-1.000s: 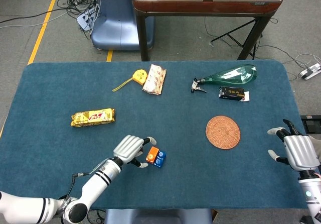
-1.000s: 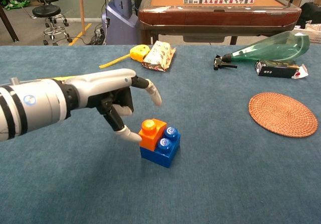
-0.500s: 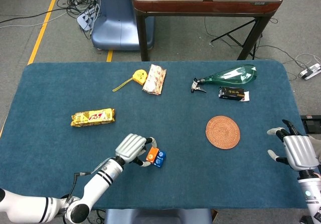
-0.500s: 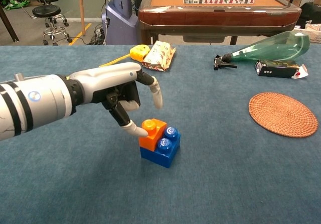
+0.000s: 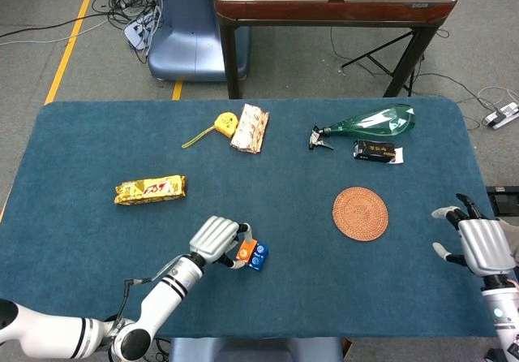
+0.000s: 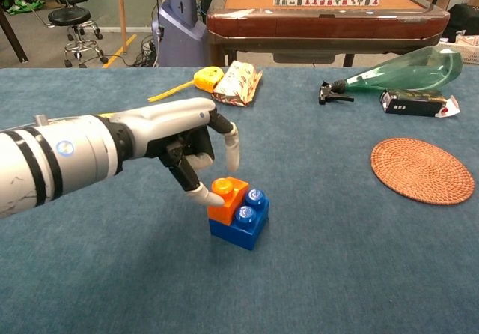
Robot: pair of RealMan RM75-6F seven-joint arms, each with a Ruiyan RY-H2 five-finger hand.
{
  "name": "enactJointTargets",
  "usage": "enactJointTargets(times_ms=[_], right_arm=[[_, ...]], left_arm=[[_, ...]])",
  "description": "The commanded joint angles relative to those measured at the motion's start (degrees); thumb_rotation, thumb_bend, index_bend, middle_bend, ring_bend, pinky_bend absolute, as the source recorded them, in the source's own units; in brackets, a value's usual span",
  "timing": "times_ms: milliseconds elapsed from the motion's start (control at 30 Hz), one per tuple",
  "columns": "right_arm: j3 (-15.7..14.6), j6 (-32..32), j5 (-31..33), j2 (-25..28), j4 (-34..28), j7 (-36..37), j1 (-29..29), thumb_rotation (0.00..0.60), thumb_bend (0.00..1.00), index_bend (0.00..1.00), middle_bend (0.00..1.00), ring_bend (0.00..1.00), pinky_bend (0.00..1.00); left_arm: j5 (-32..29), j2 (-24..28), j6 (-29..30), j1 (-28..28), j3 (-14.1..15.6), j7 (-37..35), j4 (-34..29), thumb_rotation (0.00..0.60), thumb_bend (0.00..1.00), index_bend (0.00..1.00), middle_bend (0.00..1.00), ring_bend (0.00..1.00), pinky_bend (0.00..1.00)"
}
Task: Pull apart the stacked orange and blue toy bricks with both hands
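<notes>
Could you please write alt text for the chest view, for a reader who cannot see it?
The robot's left hand reaches from the left over a blue cloth table, one fingertip against the orange brick stacked on the blue brick. Further back lie a round woven coaster, a green spray bottle and a yellow tape measure.

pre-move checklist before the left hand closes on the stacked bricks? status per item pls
1. Bricks stacked: orange brick sits on blue brick - ok.
2. Left hand at the stack: a fingertip touches the orange brick's side, another finger hangs above it - ok.
3. Left hand has a grip: fingers are not closed around either brick - not ok.
4. Right hand in position: far off at the table's right edge, holding nothing, fingers apart - not ok.
5. Room around the stack: woven coaster and snack packet lie well away - ok.
6. Blue brick braced for pulling: nothing holds it - not ok.
</notes>
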Motion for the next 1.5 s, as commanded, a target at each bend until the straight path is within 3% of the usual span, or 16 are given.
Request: enactJointTargets(times_ms=[33,433,800,1233,1500], right_arm=[[-0.03,0.0,0.01,-0.08,0.18,0.2,-0.04,0.6,0.18,0.38,0.38,0.37,0.46],[-0.14,-0.78,0.07,-0.8,1.22,0.82,0.31,0.6,0.18,0.38,0.38,0.37,0.46],[-0.2,-1.26,0.14,-1.22,1.53,0.78,0.59,0.6,0.18,0.38,0.38,0.37,0.46],[-0.24,-1.82,0.43,-1.74,2.34,1.25,0.81,0.6,0.18,0.38,0.38,0.37,0.46],[-0.29,-1.98,0.49,-2.01,2.79,1.57,0.86,0.6,0.18,0.38,0.38,0.37,0.46]], left_arm=[[-0.46,-0.2,0.19,-0.18,0.07,0.31,0.14,0.6,0.03,0.62,0.91,0.95,1.0],[-1.56,0.44,-0.27,-0.66,0.37,0.17,-0.28,0.6,0.11,0.62,0.89,0.95,1.0],[-1.72,1.03,-0.84,-0.95,1.02,-0.29,-0.56,0.6,0.28,0.61,0.89,0.95,1.0],[-1.92,1.48,-1.32,-1.38,1.29,-0.74,-0.9,0.6,0.3,0.61,0.88,0.95,1.0],[-2.65,1.58,-1.78,-1.61,0.94,-1.84,-1.06,0.6,0.39,0.62,0.88,0.95,1.0]])
